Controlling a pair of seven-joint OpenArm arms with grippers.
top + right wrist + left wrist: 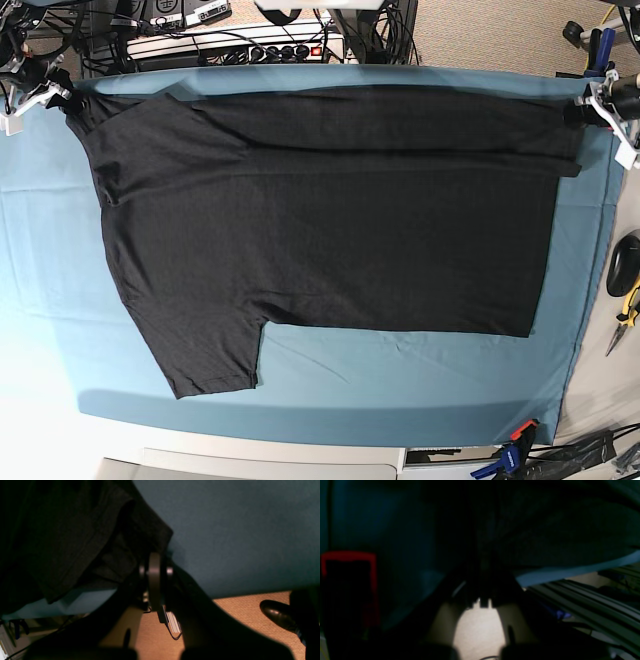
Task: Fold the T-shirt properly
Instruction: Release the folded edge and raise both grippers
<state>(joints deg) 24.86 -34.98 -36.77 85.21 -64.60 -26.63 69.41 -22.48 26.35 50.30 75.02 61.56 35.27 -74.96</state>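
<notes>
Stretching between two far corners of the surface (40, 300), the T-shirt (330, 220) lies plain side up on the teal cloth, with its upper long edge already turned over into a narrow band. That band runs straight from one set of fingers to the other, which suggests the arms sit well apart to keep the fold line taut and free of sag.

The right fingers (62, 100) are at the sleeve-and-shoulder end; in the right wrist view dark fabric (75, 537) bunches directly at the fingertips (154, 580), so they look clenched on the cloth, though the contact itself is partly hidden by shadow. The left fingers (590, 108) meet the hem-side corner, where the folded band ends just beside them. The left wrist view is dark, but they are clenched on the cloth.

One sleeve (205, 350) spreads loose, well away from both sets of fingers, lying flat on the surface. Holding both ends of the same edge probably serves to pull the shirt slightly toward the top of the picture and straighten it; the fold seems at an early stage.
</notes>
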